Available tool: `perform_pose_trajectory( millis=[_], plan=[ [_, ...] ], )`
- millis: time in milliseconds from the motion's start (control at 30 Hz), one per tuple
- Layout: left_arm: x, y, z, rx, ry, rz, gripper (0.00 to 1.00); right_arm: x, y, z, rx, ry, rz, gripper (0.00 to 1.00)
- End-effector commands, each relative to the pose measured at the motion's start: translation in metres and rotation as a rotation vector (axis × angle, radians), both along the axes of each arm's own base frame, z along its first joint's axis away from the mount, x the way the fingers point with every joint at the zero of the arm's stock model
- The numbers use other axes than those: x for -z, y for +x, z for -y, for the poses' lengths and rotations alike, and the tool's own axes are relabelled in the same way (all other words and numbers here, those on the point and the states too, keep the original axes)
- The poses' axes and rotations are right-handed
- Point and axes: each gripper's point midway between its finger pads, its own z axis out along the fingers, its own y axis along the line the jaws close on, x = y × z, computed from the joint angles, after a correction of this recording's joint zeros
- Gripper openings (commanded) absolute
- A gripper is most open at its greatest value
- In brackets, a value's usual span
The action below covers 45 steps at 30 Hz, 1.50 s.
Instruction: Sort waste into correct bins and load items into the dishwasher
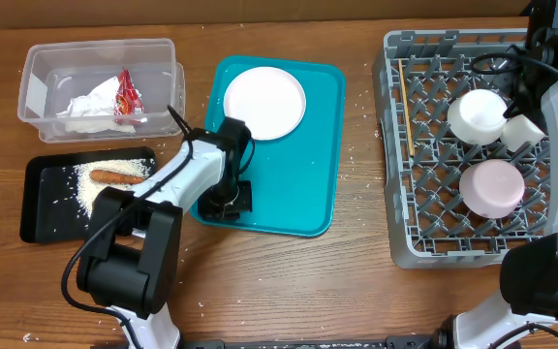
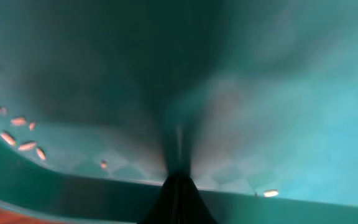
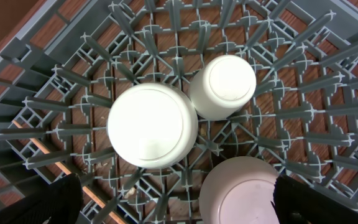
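White plate (image 1: 264, 102), round, on teal tray (image 1: 303, 189)

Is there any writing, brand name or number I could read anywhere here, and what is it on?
red-and-white wrapper in the clear tub: some print, but too small and blurred to read.
white plate, teal tray, grey dish rack: no writing visible.
Nothing in these pictures can be read.

Left tool (image 1: 227, 202) shut, pointing down; right tool (image 3: 178, 202) spread wide, facing down.
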Motion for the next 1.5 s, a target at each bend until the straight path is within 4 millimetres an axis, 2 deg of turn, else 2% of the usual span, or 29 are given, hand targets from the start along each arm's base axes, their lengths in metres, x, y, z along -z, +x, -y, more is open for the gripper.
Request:
perform_pose_trajectory(
  millis=[0, 133, 367, 533, 633, 733, 800, 900, 1233, 1267, 1400, 1433, 1467],
  plan=[
    [0.004, -0.006, -0.003, 0.008, 0.016, -0.020, 0.04, -0.010, 0.000, 0.002, 0.008, -0.010, 0.030, 1.00],
    [0.003, -0.010, 0.000, 0.005, 0.001, -0.038, 0.04, -0.010, 0.000, 0.002, 0.008, -0.010, 0.030, 1.00],
    [-0.002, -0.027, 0.017, -0.014, -0.097, -0.120, 0.04, -0.010, 0.000, 0.002, 0.008, -0.010, 0.030, 1.00],
    [-0.009, -0.054, 0.031, 0.019, -0.112, -0.213, 0.04, -0.010, 0.000, 0.002, 0.008, -0.010, 0.030, 1.00],
    [-0.011, -0.058, 0.040, 0.059, -0.111, -0.206, 0.04, -0.010, 0.000, 0.002, 0.008, -0.010, 0.030, 1.00],
    [-0.018, -0.052, 0.047, 0.087, -0.113, -0.174, 0.04, -0.010, 0.000, 0.002, 0.008, -0.010, 0.030, 1.00],
    [-0.024, -0.045, 0.049, 0.093, -0.109, -0.150, 0.04, -0.010, 0.000, 0.002, 0.008, -0.010, 0.030, 1.00],
    [-0.040, -0.021, 0.039, 0.117, -0.024, -0.057, 0.04, -0.010, 0.000, 0.002, 0.008, -0.010, 0.030, 1.00],
    [-0.107, 0.056, 0.030, 0.132, 0.106, 0.259, 0.04, -0.010, 0.000, 0.002, 0.008, -0.010, 0.030, 1.00],
    [-0.119, 0.068, 0.027, 0.124, 0.123, 0.305, 0.04, -0.010, 0.000, 0.002, 0.008, -0.010, 0.030, 1.00],
    [-0.160, 0.090, 0.014, 0.077, 0.142, 0.389, 0.05, -0.010, 0.000, 0.002, 0.008, -0.010, 0.030, 1.00],
    [-0.171, 0.094, 0.010, 0.061, 0.137, 0.404, 0.08, -0.010, 0.000, 0.002, 0.008, -0.010, 0.030, 1.00],
    [-0.184, 0.099, 0.005, 0.040, 0.131, 0.426, 0.17, -0.010, 0.000, 0.002, 0.008, -0.010, 0.030, 1.00]
  ],
)
